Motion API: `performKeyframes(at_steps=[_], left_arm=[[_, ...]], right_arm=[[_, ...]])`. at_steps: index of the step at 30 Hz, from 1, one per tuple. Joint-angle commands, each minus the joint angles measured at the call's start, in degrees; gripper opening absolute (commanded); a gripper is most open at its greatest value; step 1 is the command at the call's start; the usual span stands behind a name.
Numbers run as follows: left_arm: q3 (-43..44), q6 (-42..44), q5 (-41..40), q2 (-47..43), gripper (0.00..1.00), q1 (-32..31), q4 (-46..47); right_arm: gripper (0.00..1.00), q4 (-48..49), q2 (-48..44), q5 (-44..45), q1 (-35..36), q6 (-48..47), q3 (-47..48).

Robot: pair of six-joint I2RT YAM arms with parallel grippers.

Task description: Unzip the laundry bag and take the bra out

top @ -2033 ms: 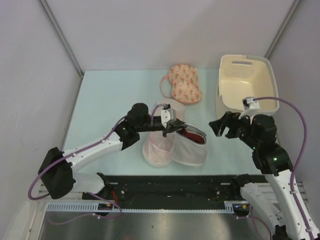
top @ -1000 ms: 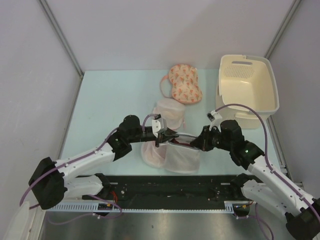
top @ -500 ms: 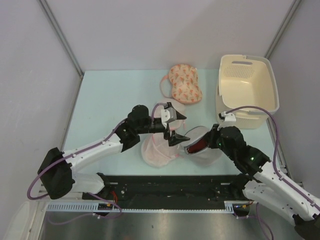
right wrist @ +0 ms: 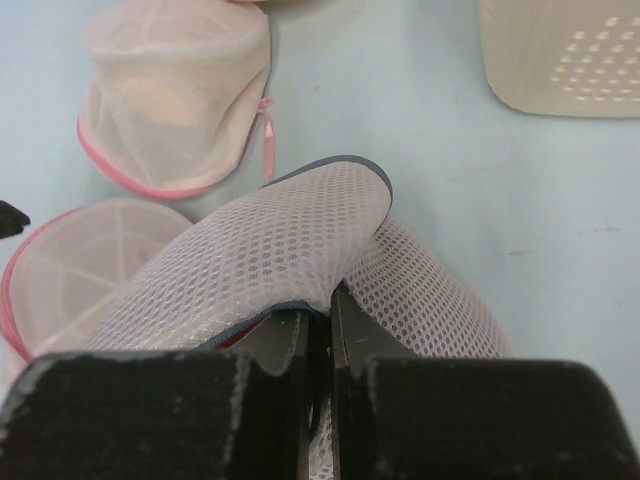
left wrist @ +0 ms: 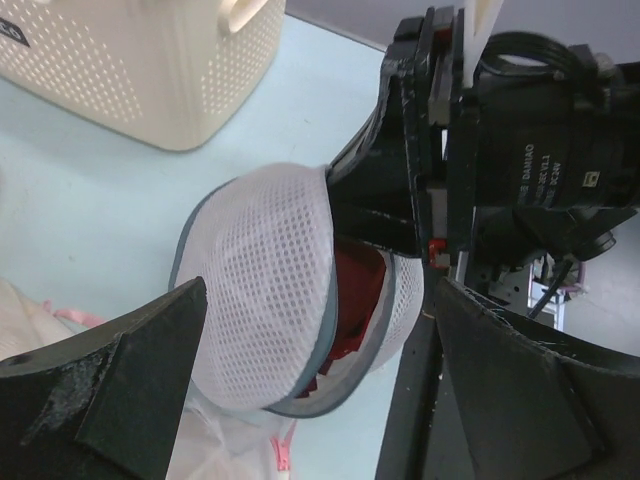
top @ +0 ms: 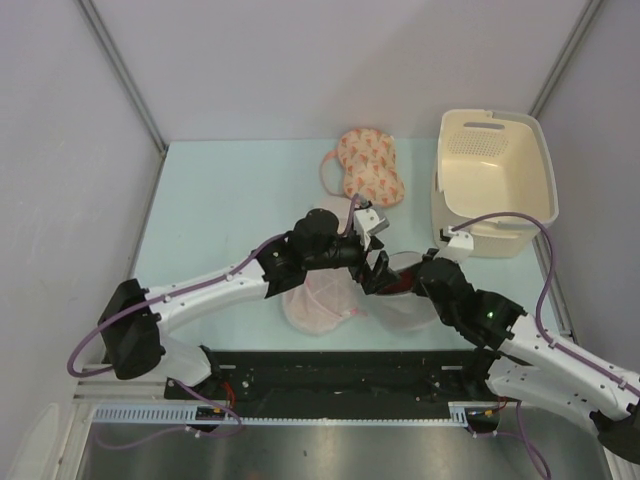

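1. On the left of the pale bench point(top: 220, 200) lie two round pink-trimmed mesh pouches point(right wrist: 175, 95), side by side. They are not the target.
2. The left gripper point(top: 377, 262) has its jaws spread wide and holds nothing. It is poised just beside the bag's mouth.
3. The laundry bag point(left wrist: 265, 270), a white mesh dome with a grey zip rim, sits centre-right near the front edge of the bench. Its mouth gapes open. The dark red bra point(left wrist: 355, 295) is inside and only partly showing.
4. The right gripper point(right wrist: 318, 325) has its fingers pressed together on the bag's grey rim, holding that edge up.
5. A cream perforated basket point(right wrist: 560, 50) stands at the far right.
6. Handling, as I judge it:
   - Bag and bra both look light, soft and floppy, and the mesh will sag if let go.
   - The red fabric bunched at the opening seems the best place to pinch.
   - A thin strap could snag on the zip.
7. What each view shows:
   - The left wrist and overhead views both look into the mouth and show the red fabric.
   - The right wrist view shows the pinch on the rim but hardly any of the bra.
   - The overhead view shows both arms meeting over the bag.
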Motion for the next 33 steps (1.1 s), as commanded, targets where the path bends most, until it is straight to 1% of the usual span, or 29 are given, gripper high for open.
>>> performKeyframes(at_steps=[1, 8, 12, 15, 18, 23, 25, 26, 27, 29, 30, 31, 32, 33], left_arm=[[1.69, -2.11, 1.79, 1.58, 1.00, -0.48, -5.02], [4.60, -2.11, 0.22, 7.56, 1.00, -1.19, -5.04], [6.88, -2.63, -1.80, 9.93, 0.90, -1.10, -5.30], [10.39, -3.08, -1.10, 11.86, 0.80, -1.19, -8.63], [12.16, -3.34, -1.27, 12.57, 0.80, -1.19, -10.14], [11.98, -4.04, -2.15, 12.22, 0.80, -1.19, -8.65], [12.60, -4.83, -1.98, 13.09, 0.76, -1.19, -8.21], [12.86, -5.10, -1.20, 13.53, 0.73, -1.19, -8.12], [13.04, -5.27, -0.06, 13.97, 0.62, -1.19, -7.86], [13.48, -5.89, 0.83, 15.20, 0.51, -1.19, -8.03], [13.57, -6.24, 0.57, 15.56, 0.32, -1.19, -8.12], [13.65, -6.50, 0.74, 15.82, 0.19, -1.10, -8.29], [13.57, -6.42, 0.92, 15.74, 0.02, -1.19, -8.38], [13.31, -6.33, 1.62, 15.65, 0.00, -1.19, -8.47]], right_arm=[[0.00, -0.12, -0.90, 5.55, 0.55, 3.91, 2.84], [0.00, -1.00, -1.43, 5.20, 0.98, 4.17, 2.84], [0.00, -1.53, -1.43, 5.02, 1.25, 4.61, 2.76], [0.00, -1.79, -1.61, 5.20, 1.43, 4.79, 2.84], [0.00, -2.23, -1.96, 5.55, 1.60, 5.31, 2.76], [0.00, -2.67, -2.75, 6.17, 1.95, 6.11, 2.85], [0.00, -2.50, -2.84, 6.08, 2.04, 6.19, 2.76], [0.00, -2.06, -2.92, 5.99, 2.04, 6.19, 2.84], [0.00, -1.88, -3.01, 5.64, 2.04, 6.28, 2.85], [0.00, -1.18, -3.19, 5.38, 2.04, 6.02, 2.76], [0.00, -1.09, -3.28, 5.11, 2.04, 6.02, 2.84], [0.00, -1.18, -3.36, 5.02, 2.04, 6.19, 2.85], [0.00, -1.18, -3.37, 4.94, 2.04, 6.37, 2.85], [0.00, -1.09, -3.54, 4.15, 2.04, 5.50, 2.85]])
